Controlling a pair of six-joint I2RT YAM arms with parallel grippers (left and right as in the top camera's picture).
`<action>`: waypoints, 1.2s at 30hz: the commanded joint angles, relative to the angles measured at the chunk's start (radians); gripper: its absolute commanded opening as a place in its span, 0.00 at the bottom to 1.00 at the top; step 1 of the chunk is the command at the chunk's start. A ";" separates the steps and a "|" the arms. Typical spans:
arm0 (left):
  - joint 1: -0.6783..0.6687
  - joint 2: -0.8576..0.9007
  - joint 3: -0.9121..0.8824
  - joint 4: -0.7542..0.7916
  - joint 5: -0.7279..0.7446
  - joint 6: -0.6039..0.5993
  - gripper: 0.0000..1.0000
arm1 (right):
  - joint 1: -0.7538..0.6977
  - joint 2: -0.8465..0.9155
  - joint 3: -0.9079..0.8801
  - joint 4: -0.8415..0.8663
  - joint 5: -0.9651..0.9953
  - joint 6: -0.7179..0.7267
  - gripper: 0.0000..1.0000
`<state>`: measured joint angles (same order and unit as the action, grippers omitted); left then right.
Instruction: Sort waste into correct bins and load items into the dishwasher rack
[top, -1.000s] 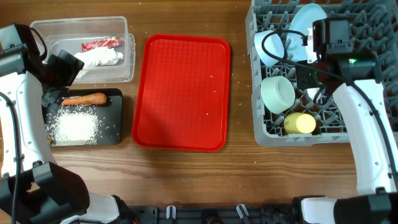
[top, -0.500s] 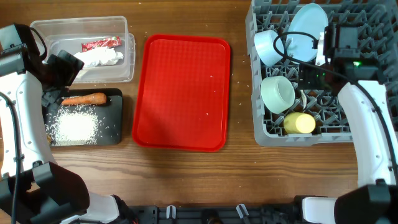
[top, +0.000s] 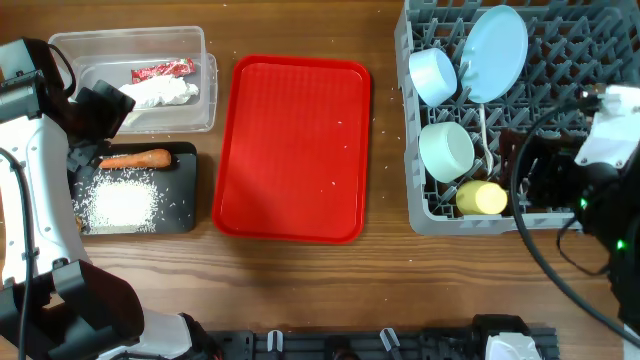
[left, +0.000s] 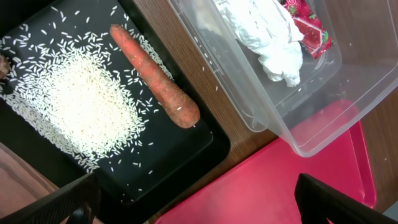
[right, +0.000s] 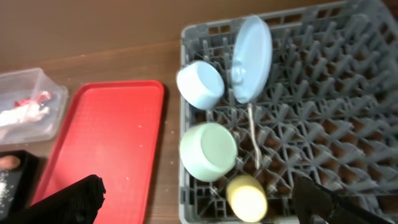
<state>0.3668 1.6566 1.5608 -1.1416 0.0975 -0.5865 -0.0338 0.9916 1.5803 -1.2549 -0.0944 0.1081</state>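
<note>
1. Overhead, the grey dishwasher rack (top: 415, 215) sits at the right end of the table (top: 300, 280). It holds the pale blue plate (top: 495, 52) standing on edge and the pale blue bowl (top: 433, 75) tipped on its side just beside it.
2. Nearer the front of the rack, the pale green bowl (top: 446, 150) lies on its side. The yellow cup (top: 482, 198) lies below it, and the white spoon (top: 482, 125) is slotted between pegs under the plate.
3. The clear tub (top: 60, 45) at the far left contains the red wrapper (top: 162, 70) and the white tissue (top: 160, 93), touching each other.
4. The black tray (top: 185, 215) next to the tub carries the carrot (top: 135, 159) and a spread of rice (top: 120, 203). A dark speck at its edge may be the brown lump (left: 5, 63).
5. The red tray (top: 295, 150) lies between the bins and the rack, with a few stray grains on it.
6. The left fingers (left: 68, 202) are spread wide over the black tray, grasping nothing.
7. The right fingers (right: 68, 199) are likewise spread wide and empty, near the rack's front.
</note>
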 joint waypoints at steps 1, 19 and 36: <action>0.003 -0.024 0.010 0.000 -0.013 -0.013 1.00 | -0.003 -0.049 0.003 -0.029 0.194 0.027 1.00; 0.003 -0.024 0.010 0.000 -0.013 -0.013 1.00 | -0.005 -0.747 -1.222 1.052 0.092 0.219 1.00; 0.003 -0.024 0.010 0.000 -0.013 -0.013 1.00 | -0.002 -0.981 -1.537 1.176 0.093 0.266 1.00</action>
<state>0.3668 1.6547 1.5608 -1.1439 0.0940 -0.5896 -0.0345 0.0193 0.0452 -0.0853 0.0151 0.3630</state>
